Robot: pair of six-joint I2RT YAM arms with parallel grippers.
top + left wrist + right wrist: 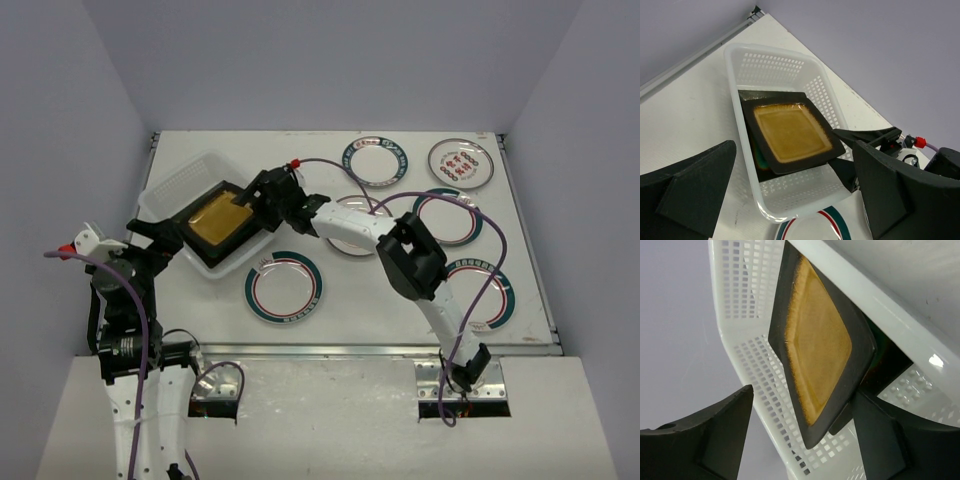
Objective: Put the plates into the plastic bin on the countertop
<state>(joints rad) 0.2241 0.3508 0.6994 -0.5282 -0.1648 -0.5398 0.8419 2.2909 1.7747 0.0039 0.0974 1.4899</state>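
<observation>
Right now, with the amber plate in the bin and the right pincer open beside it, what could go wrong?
1. The right pincer stands open around a corner of the amber plate; pulling out carelessly might hook and tip it.
2. That plate lies askew on the plate under it, so it may slide.
3. The purple cable passes over round plates and could snag one.

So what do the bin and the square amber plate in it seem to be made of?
Bin: moulded plastic, milky and slightly glossy; thin walls pierced with a grid of holes.
Amber plate: probably glazed ceramic; shiny mottled amber centre darkening into a dark rim; melamine not excluded.
</observation>
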